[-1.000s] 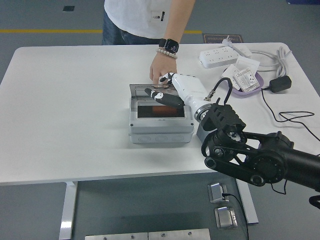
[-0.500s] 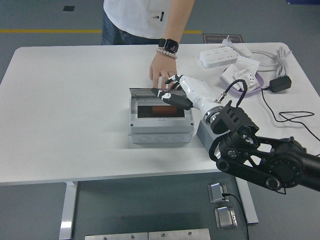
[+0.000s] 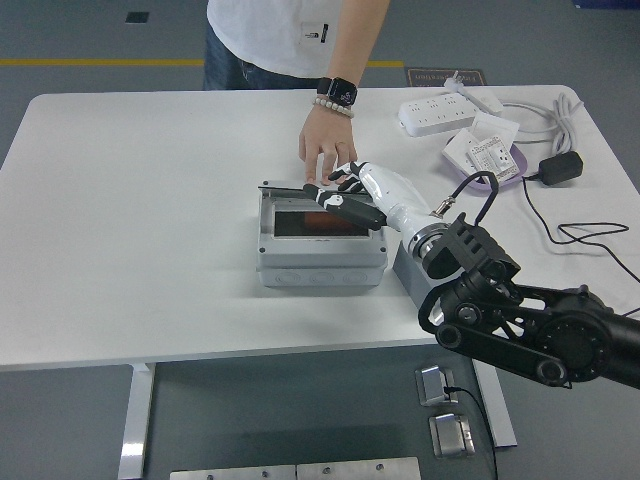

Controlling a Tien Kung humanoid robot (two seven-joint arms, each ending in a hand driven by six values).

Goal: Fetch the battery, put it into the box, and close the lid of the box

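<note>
- Right now the grey box sits mid tabletop, lid up at its far edge, tilted only a little above the opening.
- Inside the box, thru the opening, sth reddish-orange shows – prob. the battery, can't tell for sure.
- Right hand reaches in from the box's right side, over its far right corner; fingers stretched out & fairly close together, holding nothing, black fingertips at the lid's edge. Touching it or just above: can't tell.
- Person stands on the far side of the box; person's hand rests fingers-down at the box's far edge just behind the lid, watch and bead bracelet on the wrist.
- Right of the box, well apart: white power strip, purple tray w/ a small white part, black adapter w/ cable.
- Left arm not seen.
</note>
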